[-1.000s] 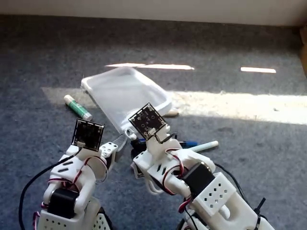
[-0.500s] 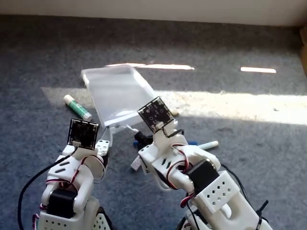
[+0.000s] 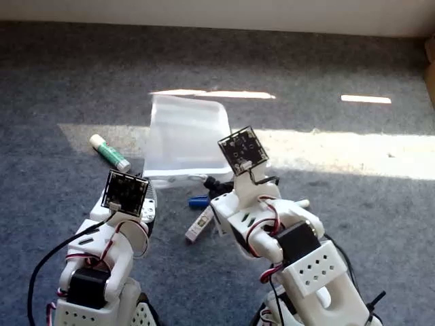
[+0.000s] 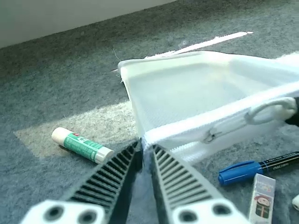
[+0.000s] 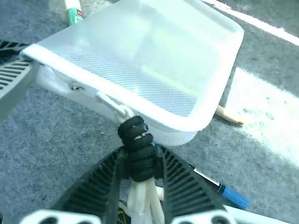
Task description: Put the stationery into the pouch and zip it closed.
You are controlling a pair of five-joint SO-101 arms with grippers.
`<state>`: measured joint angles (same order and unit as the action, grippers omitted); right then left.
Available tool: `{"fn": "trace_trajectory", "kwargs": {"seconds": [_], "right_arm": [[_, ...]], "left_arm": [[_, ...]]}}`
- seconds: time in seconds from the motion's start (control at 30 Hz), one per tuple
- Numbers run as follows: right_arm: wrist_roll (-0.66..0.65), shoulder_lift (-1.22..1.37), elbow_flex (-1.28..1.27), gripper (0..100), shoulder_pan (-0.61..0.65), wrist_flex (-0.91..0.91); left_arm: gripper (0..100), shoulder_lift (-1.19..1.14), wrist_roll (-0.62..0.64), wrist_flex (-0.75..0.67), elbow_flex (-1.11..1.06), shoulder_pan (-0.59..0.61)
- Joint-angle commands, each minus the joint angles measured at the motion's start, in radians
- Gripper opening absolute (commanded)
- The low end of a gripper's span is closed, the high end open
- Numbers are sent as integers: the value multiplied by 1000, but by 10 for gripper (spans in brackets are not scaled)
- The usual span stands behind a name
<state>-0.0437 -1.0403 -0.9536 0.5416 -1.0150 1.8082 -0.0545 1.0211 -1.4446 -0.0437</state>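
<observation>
My left gripper (image 4: pixel 145 150) pinches a corner of the pouch (image 3: pixel 187 136) in nearly closed jaws, and the right gripper (image 5: pixel 138 161) clamps the black zip pull (image 5: pixel 136 140). The pouch's zip edge is held up off the surface, with the glue stick (image 3: pixel 110 152) and blue marker (image 4: pixel 252 165) outside it. I judge I'm opening it; next, one arm must let go and load.

Heads up: from above, the right arm (image 3: pixel 262 221) covers the pouch (image 3: pixel 187 139)'s near right corner and most of the blue marker (image 3: pixel 198 201). Right wrist view: glue stick (image 5: pixel 72 11) cropped by the frame edge, pencil (image 5: pixel 229 116) mostly tucked behind the pouch.
</observation>
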Motion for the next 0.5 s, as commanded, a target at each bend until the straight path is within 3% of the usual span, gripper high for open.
{"fn": "trace_trajectory", "kwargs": {"seconds": [0.0, 0.47], "right_arm": [[-6, -35, 58, 4, -84, -8], [-6, -36, 59, 4, -205, -4]], "left_arm": [[5, 10, -14, -23, 15, 79], [5, 10, -14, -23, 13, 111]]}}
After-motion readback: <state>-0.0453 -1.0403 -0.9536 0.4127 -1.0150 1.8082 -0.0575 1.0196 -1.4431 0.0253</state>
